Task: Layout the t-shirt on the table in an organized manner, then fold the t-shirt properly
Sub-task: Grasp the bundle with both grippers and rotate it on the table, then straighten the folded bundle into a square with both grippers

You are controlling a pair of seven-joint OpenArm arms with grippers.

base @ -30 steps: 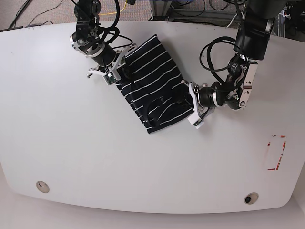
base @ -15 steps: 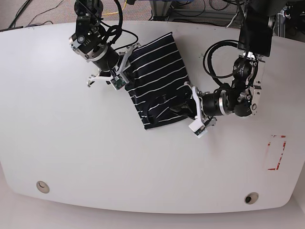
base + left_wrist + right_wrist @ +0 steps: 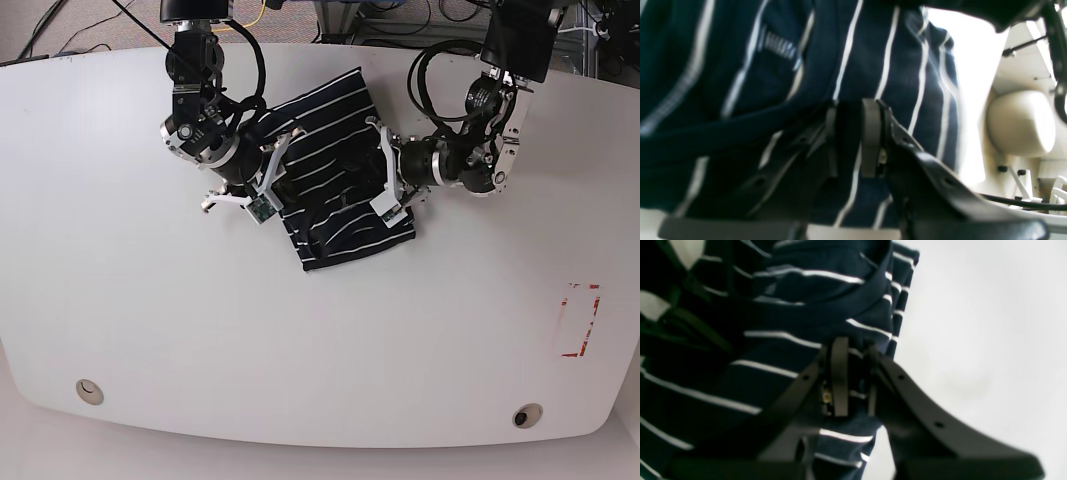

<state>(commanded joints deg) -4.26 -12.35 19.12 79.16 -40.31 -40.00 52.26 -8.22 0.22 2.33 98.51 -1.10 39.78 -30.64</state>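
Starting at the left, can see the large glossy white tabletop with curved edges (image 3: pixel 190 330), reaching across nearly the whole base view. Near its lower left corner, can pick out a round hole with a metallic-looking rim (image 3: pixel 89 391).

Farther right, in the upper part of the base view, can find the right gripper, black with pale fingers (image 3: pixel 278 172), over the left side of the cloth. In the right wrist view, can see its jaws only a little apart, with striped fabric showing in the narrow gap; cannot tell whether any is pinched.

Next, can place the soft navy t-shirt with thin white stripes (image 3: pixel 325 110) on the upper middle of the tabletop, between and partly beneath the two grippers. Can make out folds and overlapping layers in both wrist views, with the stripes running in differing directions.

To the right, over the other side of the shirt, can see the left gripper, likewise black with pale fingers (image 3: pixel 380 168). In the left wrist view, can find its jaws slightly parted, with dark cloth showing between and around; cannot tell whether any is gripped.

Toward the lower right, can spot a second round hole (image 3: pixel 527 415), and farther right a broken red rectangular outline (image 3: pixel 592 325).
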